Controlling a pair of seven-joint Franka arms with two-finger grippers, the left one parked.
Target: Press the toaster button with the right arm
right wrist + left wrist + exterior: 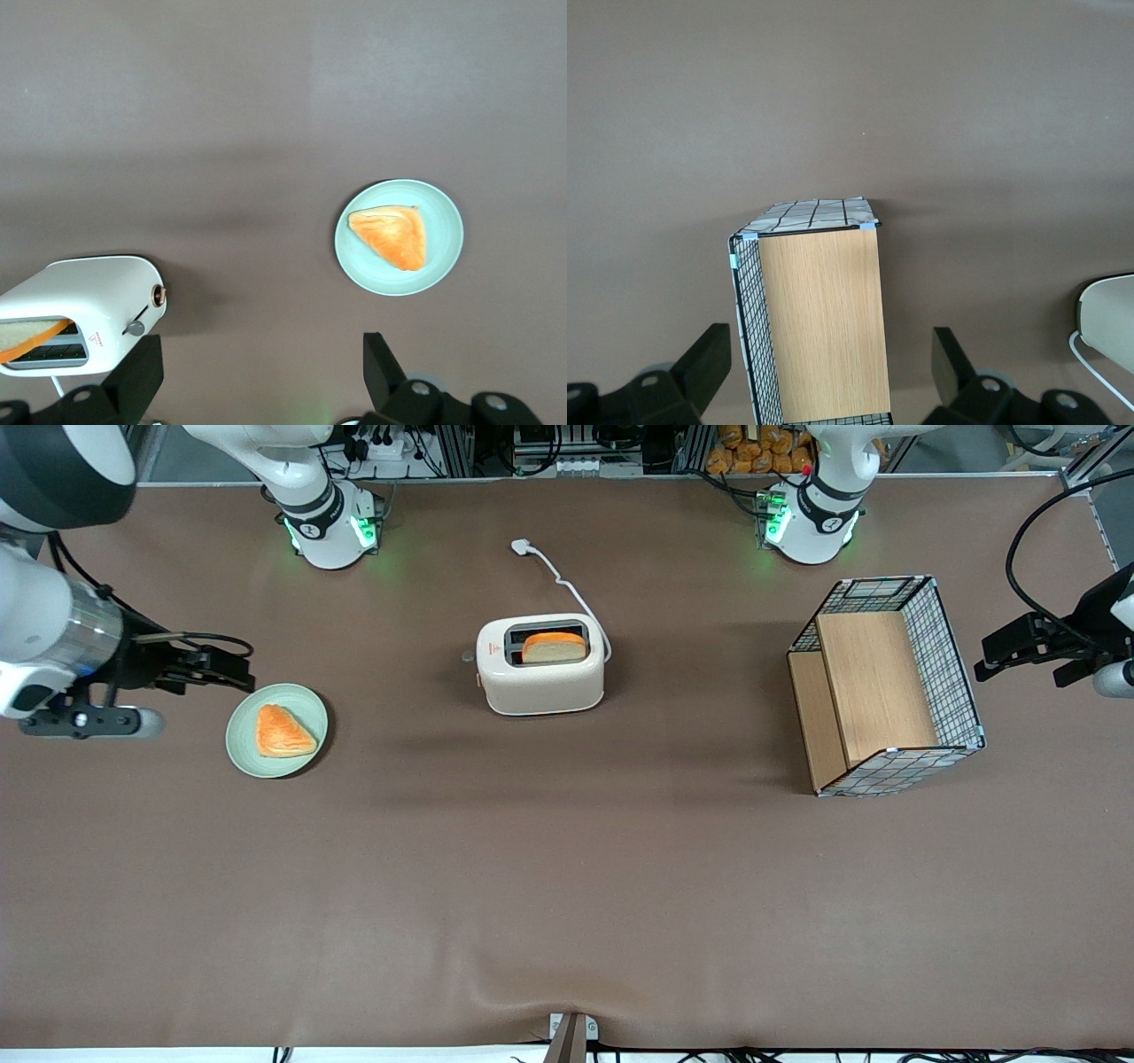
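Note:
The cream-white toaster (540,677) stands mid-table with a slice of toast (554,646) in one slot and its white cord (567,584) trailing away from the front camera. The small grey toaster button (468,657) sticks out of the narrow end that faces the working arm. My right arm's black gripper (237,675) hovers well apart from the toaster, toward the working arm's end of the table, above the edge of a green plate (306,700). In the right wrist view the gripper (261,367) is open and empty, with the toaster (89,288) and its button (135,328) close to one finger (142,376).
The green plate (443,257) holds a triangular pastry (283,732), which also shows in the right wrist view (390,235). A wire-and-wood basket (886,686) lies on its side toward the parked arm's end; it also shows in the left wrist view (819,319). Both arm bases stand at the table edge farthest from the camera.

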